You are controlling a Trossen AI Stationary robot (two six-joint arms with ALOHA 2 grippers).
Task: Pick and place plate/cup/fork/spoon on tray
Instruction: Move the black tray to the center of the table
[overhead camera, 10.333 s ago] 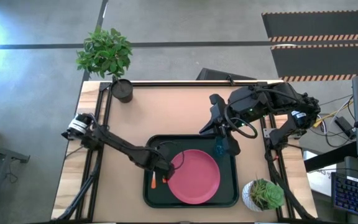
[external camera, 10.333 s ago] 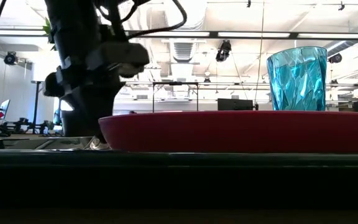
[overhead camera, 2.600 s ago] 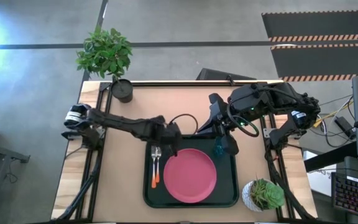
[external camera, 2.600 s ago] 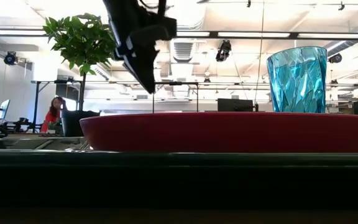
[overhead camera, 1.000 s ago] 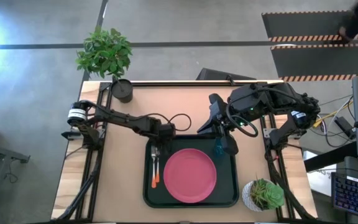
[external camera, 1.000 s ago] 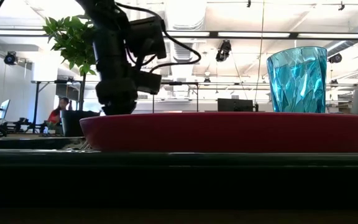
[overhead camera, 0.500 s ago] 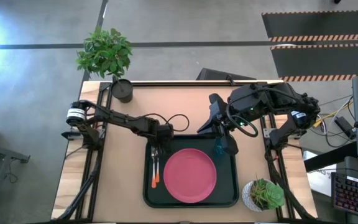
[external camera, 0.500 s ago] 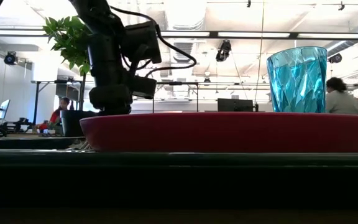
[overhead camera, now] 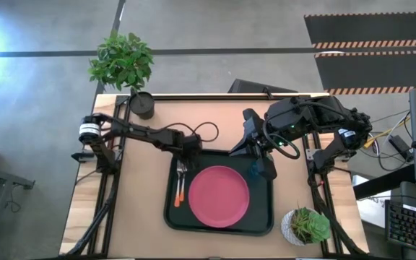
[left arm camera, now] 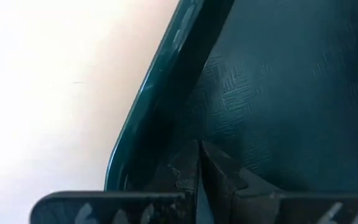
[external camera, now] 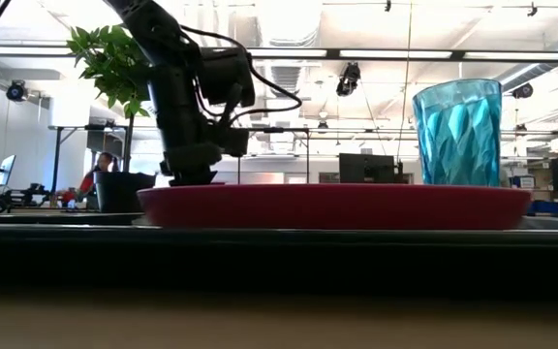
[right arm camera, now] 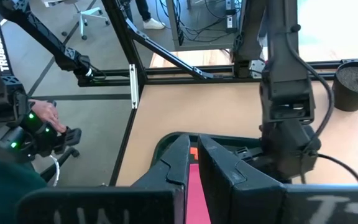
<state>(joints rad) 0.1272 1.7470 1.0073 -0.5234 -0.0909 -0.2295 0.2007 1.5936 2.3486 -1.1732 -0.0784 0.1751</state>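
The dark green tray [overhead camera: 172,217] lies in the middle of the table. On it rest the pink plate [overhead camera: 219,196], the fork and spoon side by side [overhead camera: 180,184] at the plate's left, and the teal cup [external camera: 457,131] upright at the far right [overhead camera: 253,170]. My left gripper [overhead camera: 188,149] is shut at the tray's far left corner; it also shows in the low view [external camera: 190,179]. My right gripper [overhead camera: 267,170] is shut above the tray's far right part, beside the cup, touching nothing. My left gripper [left arm camera: 199,167] stands with its shut fingertips on the tray's floor [left arm camera: 229,143], just inside the raised rim [left arm camera: 148,106] at the far left corner. The fingers come from above, pointing down. The tray lies flat on the table.
A dark pot [overhead camera: 142,105] with a leafy plant [overhead camera: 121,59] stands at the far left corner. A small plant in a white pot [overhead camera: 305,225] stands near the right front, beside the tray. A person [external camera: 100,165] sits far off in the room.
My left gripper has gone toward the table's far edge, shut, with its tips in the tray's corner. The tray, with plate, cup, fork and spoon on it, has slid a little toward the far and left edges and stays flat.
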